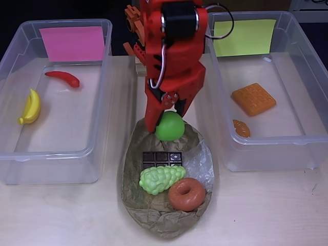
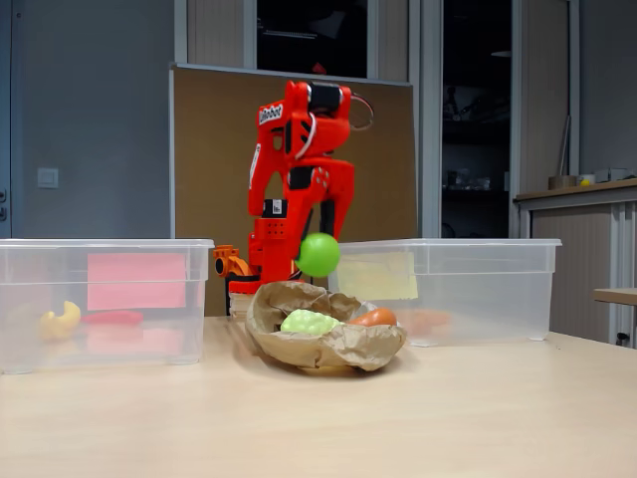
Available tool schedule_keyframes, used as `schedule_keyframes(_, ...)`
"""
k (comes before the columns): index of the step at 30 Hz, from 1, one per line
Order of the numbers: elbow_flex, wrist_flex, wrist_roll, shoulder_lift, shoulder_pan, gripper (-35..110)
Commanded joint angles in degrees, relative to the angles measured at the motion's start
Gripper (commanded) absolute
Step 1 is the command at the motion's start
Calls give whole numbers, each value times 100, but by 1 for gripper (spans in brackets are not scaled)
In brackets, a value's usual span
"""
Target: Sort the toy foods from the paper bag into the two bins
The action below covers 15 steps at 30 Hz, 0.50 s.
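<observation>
The red arm (image 2: 299,189) is bent forward and downward, its pincer (image 1: 165,122) clamped on the round, glossy green apple (image 2: 318,254), which is held clear above the far end of the crumpled paper bag (image 2: 328,344).

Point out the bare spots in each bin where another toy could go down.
Pink-sheet bin: open floor right of the banana and below the chili.
Yellow-green-sheet bin: free left of the waffle and croissant, and along its right wall.
Crowded: the paper bag, under the pincer gripping the green apple.
</observation>
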Motion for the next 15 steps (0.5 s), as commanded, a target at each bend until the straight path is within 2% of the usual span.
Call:
schedule_keyframes(1,-44,-141,-650,1046,492,20)
schedule_keyframes(9,1257,-404,-1652,2830,2637,19)
schedule_keyframes(15,1767,-677,-1890,3155,4140,19)
